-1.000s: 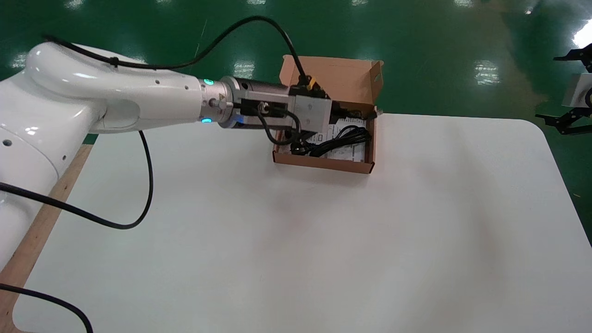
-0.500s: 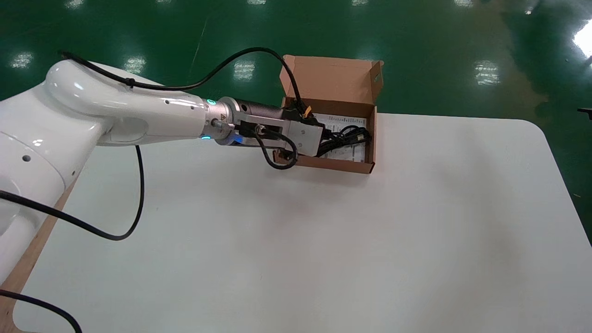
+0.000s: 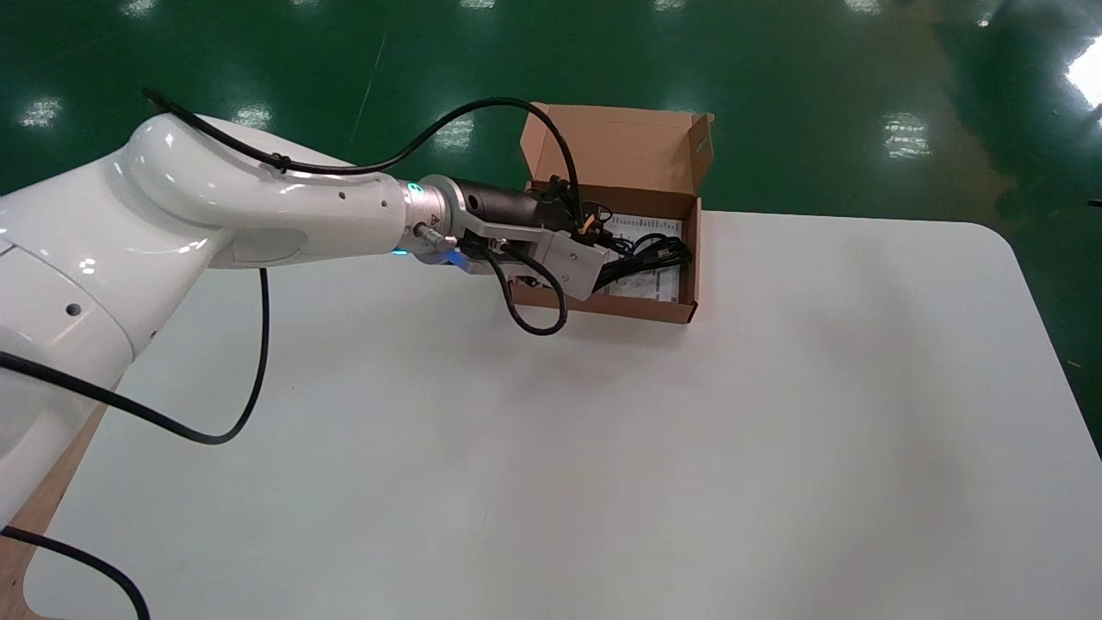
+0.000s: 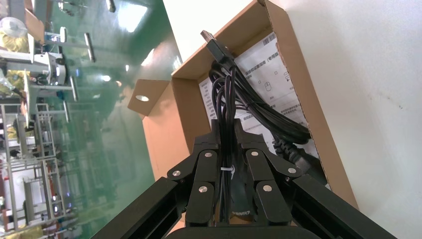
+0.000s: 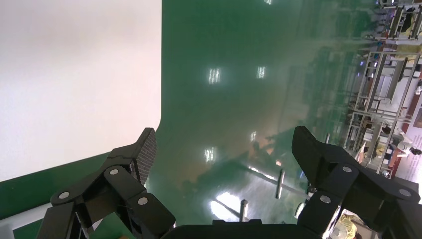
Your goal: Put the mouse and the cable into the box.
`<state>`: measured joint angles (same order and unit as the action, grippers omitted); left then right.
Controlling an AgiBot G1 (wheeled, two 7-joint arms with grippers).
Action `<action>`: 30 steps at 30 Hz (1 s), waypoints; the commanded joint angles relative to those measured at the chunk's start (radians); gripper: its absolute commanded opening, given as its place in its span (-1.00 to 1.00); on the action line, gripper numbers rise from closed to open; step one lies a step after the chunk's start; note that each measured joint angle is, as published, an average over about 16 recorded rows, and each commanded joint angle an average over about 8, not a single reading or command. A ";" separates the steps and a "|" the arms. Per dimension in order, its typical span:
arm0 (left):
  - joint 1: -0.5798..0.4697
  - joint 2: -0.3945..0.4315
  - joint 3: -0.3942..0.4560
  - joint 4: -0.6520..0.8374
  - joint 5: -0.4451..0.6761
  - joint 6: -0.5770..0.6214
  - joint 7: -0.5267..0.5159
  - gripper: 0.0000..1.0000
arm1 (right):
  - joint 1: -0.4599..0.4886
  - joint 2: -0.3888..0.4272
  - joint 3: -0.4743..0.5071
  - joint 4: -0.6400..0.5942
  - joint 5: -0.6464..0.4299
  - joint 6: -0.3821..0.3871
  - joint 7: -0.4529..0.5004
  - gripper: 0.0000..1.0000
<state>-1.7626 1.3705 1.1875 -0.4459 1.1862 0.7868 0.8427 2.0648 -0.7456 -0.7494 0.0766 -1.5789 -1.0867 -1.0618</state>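
text | printed sheet (image 4: 266, 57) in box (image 4: 298, 84) | print illegible

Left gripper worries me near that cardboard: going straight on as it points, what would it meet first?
Probably the leaflet on the box floor, beneath the cable the left gripper holds; depth unclear.

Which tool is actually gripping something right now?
The left tool, shut on the black cable bundle at the cardboard box. The right tool is open and empty, out past the table edge over green floor.
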 commanded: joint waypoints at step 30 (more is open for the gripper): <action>0.015 -0.017 -0.016 -0.020 -0.013 0.013 -0.023 1.00 | -0.023 0.002 0.010 0.029 0.018 -0.010 0.029 1.00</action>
<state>-1.7372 1.3417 1.1576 -0.4794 1.1658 0.8108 0.8034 2.0264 -0.7410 -0.7326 0.1244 -1.5483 -1.1032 -1.0138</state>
